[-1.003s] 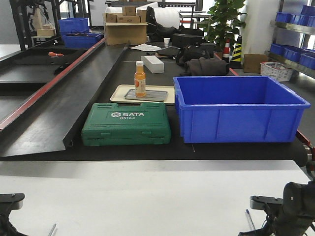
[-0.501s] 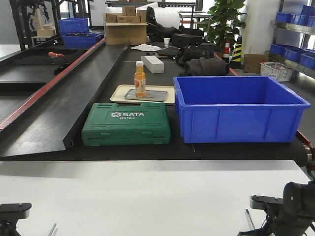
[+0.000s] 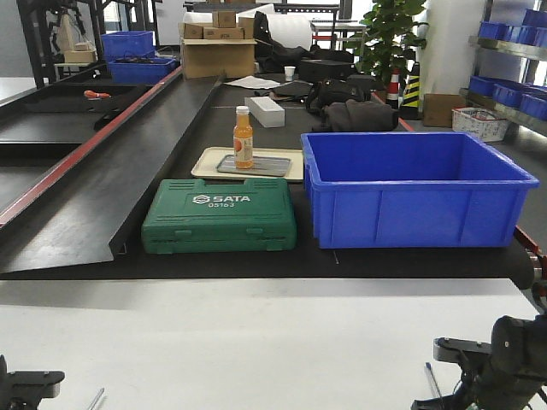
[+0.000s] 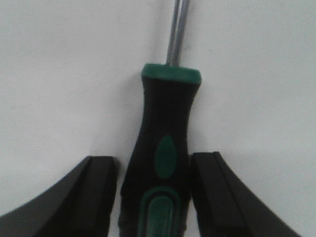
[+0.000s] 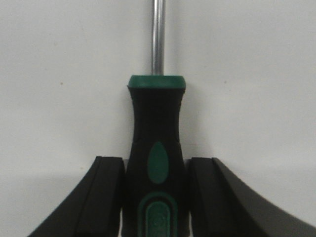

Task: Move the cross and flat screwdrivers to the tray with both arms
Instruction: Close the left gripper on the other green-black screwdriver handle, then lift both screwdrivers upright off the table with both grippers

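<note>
Our left gripper (image 4: pixel 153 159) sits narrow around the handle of the left screwdriver (image 4: pixel 163 128), with a sliver of gap on one side. Our right gripper (image 5: pixel 156 160) looks pinched onto the right screwdriver (image 5: pixel 157 118). Both tools lie flat on the white table (image 4: pixel 59 74). The tray (image 3: pixel 272 164) is well beyond, and the juice bottle (image 3: pixel 244 137) standing on it could easily get knocked over. A loose grip could also let a handle twist out.
</note>
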{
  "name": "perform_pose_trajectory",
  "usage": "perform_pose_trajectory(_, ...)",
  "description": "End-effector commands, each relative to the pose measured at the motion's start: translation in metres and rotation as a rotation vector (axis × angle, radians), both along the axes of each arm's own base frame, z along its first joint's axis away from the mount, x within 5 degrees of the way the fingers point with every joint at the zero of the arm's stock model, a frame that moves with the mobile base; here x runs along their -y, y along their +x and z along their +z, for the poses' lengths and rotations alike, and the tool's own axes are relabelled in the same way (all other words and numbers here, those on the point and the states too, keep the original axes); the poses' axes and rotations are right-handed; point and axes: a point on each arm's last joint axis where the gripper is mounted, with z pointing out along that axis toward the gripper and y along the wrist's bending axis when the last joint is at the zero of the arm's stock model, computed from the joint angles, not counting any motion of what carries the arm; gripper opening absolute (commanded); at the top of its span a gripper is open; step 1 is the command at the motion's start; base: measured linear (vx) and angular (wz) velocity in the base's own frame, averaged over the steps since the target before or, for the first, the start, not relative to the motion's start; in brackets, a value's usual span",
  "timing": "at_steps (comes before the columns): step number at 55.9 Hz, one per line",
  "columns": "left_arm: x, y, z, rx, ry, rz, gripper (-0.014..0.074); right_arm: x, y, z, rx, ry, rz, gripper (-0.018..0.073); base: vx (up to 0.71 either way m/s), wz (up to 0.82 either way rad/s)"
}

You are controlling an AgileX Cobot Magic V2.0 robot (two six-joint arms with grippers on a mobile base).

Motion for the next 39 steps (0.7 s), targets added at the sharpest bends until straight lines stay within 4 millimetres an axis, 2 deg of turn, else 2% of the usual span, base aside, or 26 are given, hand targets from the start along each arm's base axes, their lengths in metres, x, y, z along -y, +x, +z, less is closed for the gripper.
perform_pose_trajectory(1,0.000,0.006,0.007,0.035,-0.009,0.009,0.0357,0.001,0.006,0.017,0.075,0.005,-0.006,0.0000,0.00,0.00)
perform_pose_trajectory(5,0.000,0.004,0.003,0.006,-0.010,0.008,0.0271,0.001,0.006,0.017,0.076,0.005,-0.006,0.0000,0.00,0.00)
perform_pose_trajectory(14,0.000,0.002,-0.001,-0.028,-0.010,-0.003,-0.0010,0.001,0.006,0.017,0.076,0.005,-0.006,0.0000,0.00,0.00)
perform_pose_trajectory(26,0.000,0.004,0.011,0.033,-0.009,-0.002,-0.0005,0.001,0.004,0.025,0.080,-0.003,0.031,0.0000,0.00,0.00)
perform_pose_trajectory(34,0.000,0.006,0.042,0.164,-0.011,0.003,-0.0003,0.000,0.001,0.054,0.152,0.002,0.028,0.0000,0.00,0.00)
perform_pose_trajectory(39,0.000,0.004,0.069,0.267,-0.013,0.005,-0.0003,0.000,-0.003,0.083,0.231,0.000,0.027,0.0000,0.00,0.00)
